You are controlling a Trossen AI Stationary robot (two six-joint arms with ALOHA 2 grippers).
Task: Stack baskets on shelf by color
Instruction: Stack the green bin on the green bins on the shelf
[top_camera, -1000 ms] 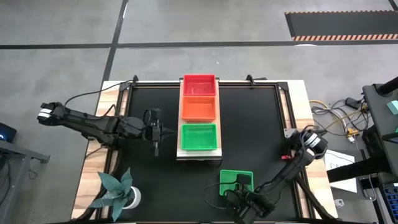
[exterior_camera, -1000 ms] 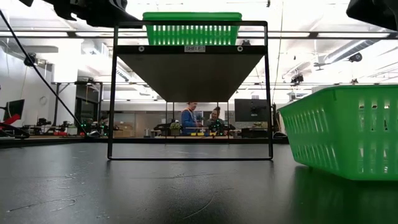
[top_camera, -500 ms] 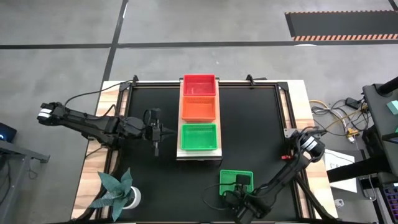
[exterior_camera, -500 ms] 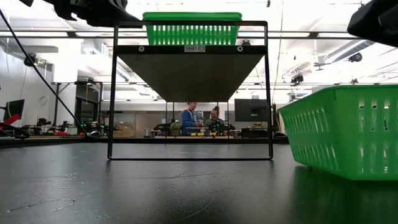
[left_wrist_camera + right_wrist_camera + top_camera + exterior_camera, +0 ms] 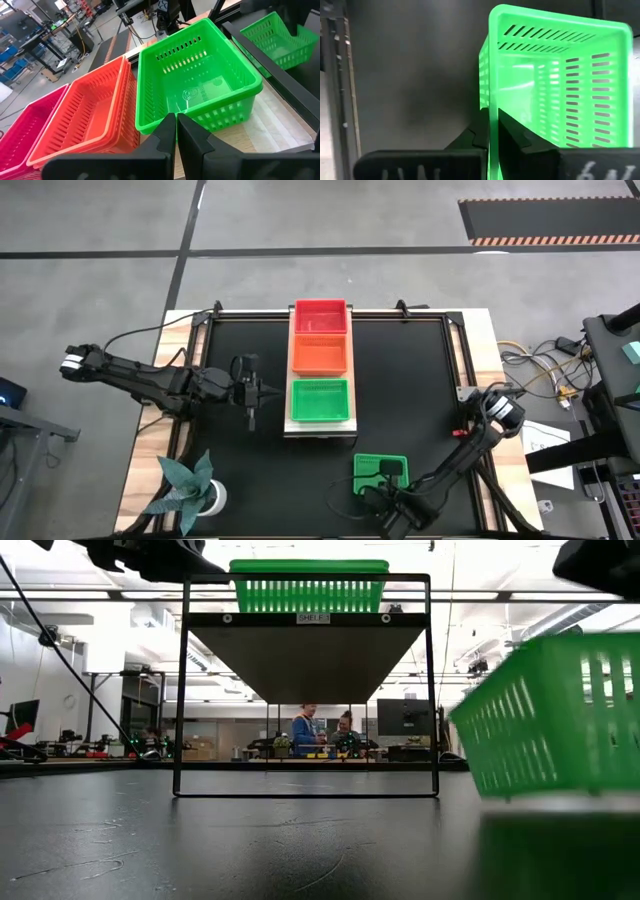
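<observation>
Baskets fill the shelf [image 5: 320, 426] in a row: crimson-pink [image 5: 320, 315], orange-red [image 5: 320, 352], green [image 5: 320, 399]. A fourth, loose green basket [image 5: 380, 473] sits near the table's front edge, and the right gripper [image 5: 492, 130] is clamped on its side wall, one finger inside and one outside. In the low view this basket looks lifted off the black table [image 5: 250, 840], though blur makes that uncertain. The left gripper [image 5: 250, 394] hangs beside the shelf, fingers pressed together and empty.

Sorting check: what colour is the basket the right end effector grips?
Bright green basket, its wall pinched by the right end effector; clearest in the right wrist view.
</observation>
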